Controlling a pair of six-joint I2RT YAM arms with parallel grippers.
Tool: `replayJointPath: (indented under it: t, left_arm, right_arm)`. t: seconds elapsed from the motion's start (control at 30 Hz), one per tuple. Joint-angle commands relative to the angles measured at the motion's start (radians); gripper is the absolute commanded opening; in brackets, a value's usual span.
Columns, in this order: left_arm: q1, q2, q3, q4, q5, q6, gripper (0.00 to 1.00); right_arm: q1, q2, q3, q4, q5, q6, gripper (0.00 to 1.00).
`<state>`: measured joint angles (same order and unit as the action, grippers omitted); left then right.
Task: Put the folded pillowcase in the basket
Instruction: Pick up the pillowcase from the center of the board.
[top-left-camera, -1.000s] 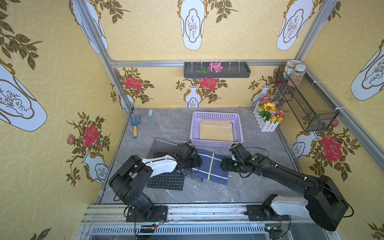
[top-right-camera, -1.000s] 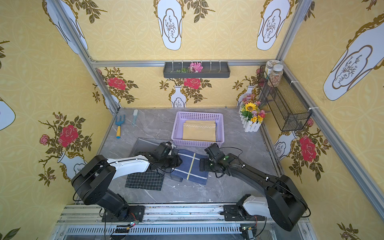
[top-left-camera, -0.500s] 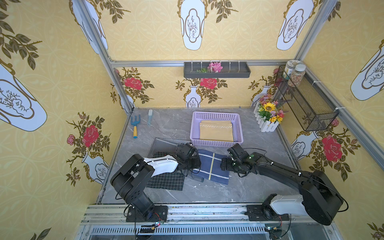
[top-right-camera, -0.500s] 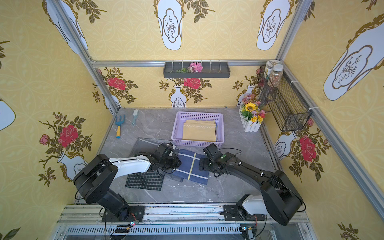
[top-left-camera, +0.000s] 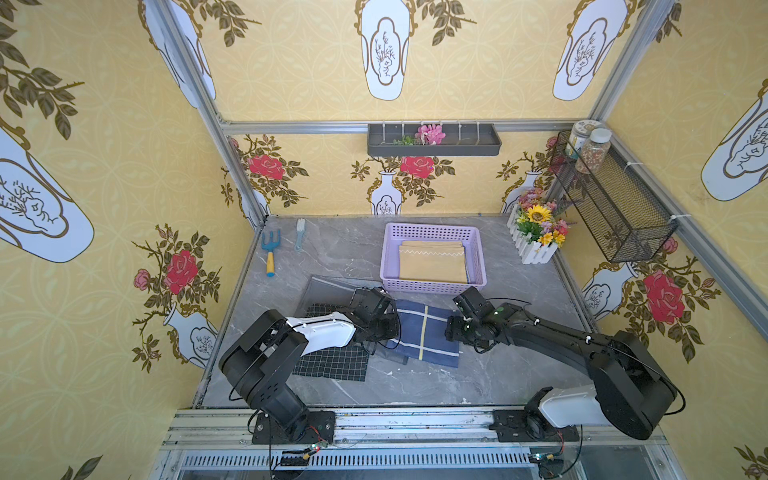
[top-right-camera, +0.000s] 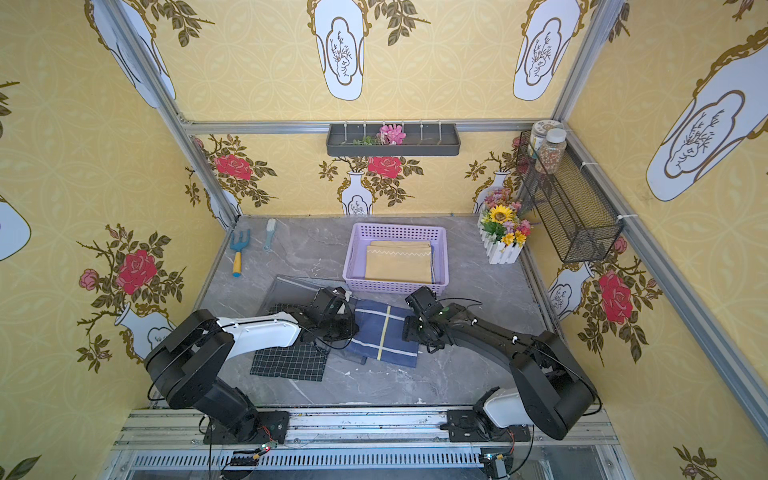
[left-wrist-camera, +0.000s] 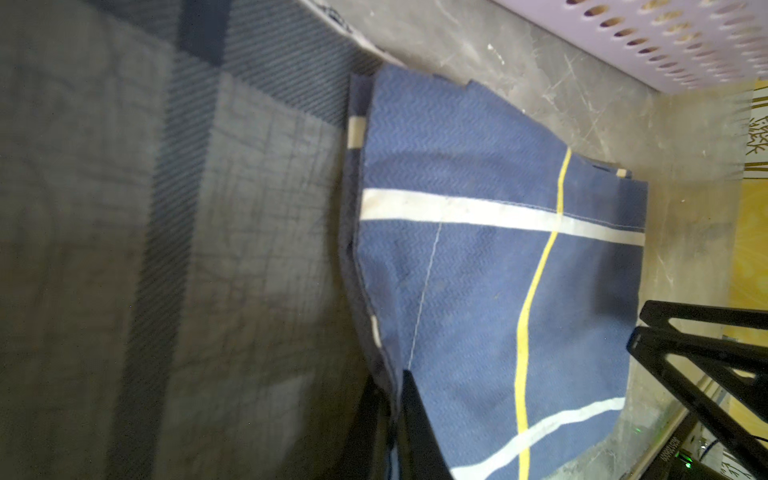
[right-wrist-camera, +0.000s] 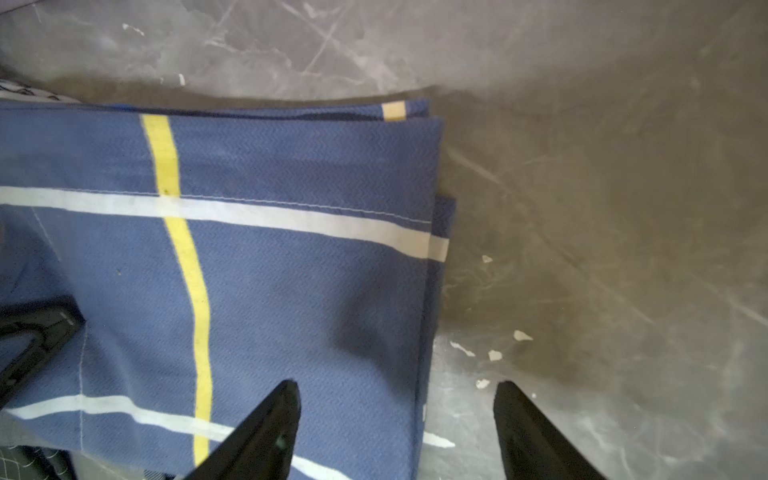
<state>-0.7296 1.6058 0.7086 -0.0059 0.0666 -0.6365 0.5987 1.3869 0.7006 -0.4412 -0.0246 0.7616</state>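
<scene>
Left claw (left-wrist-camera: 392, 419) pinches the 9 o'clock edge of the blue pillowcase (top-left-camera: 424, 332); right claw (right-wrist-camera: 395, 386) gapes astride its 3 o'clock edge. Basket (top-left-camera: 432, 286) at 12 o'clock holds a tan cloth (top-left-camera: 432, 262); checked cloth (top-left-camera: 332, 365) lies at 8 o'clock.

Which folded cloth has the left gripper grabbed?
The blue cloth with white and yellow stripes; left gripper shut on its edge. The black checked cloth and grey striped cloth lie beside it.
</scene>
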Motion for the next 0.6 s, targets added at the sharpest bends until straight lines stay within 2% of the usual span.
replayJointPath:
  t: [0.0,0.1,0.37,0.57]
  left_arm:
    - [-0.001,-0.001,-0.007,-0.001,0.004,0.002,0.03]
    - [-0.001,-0.003,-0.007,-0.001,0.002,0.002,0.00]
    - [-0.001,-0.007,-0.009,-0.001,-0.004,0.001,0.00]
    - [-0.001,-0.013,-0.012,-0.001,-0.005,0.000,0.00]
  right_arm:
    - [-0.010,0.012,0.001,0.032,-0.003,-0.005,0.74]
    - [-0.017,0.023,-0.001,0.042,-0.012,-0.010,0.71]
    - [-0.041,0.046,-0.015,0.091,-0.041,-0.010,0.57]
    - [-0.056,0.072,-0.023,0.116,-0.058,-0.009,0.51]
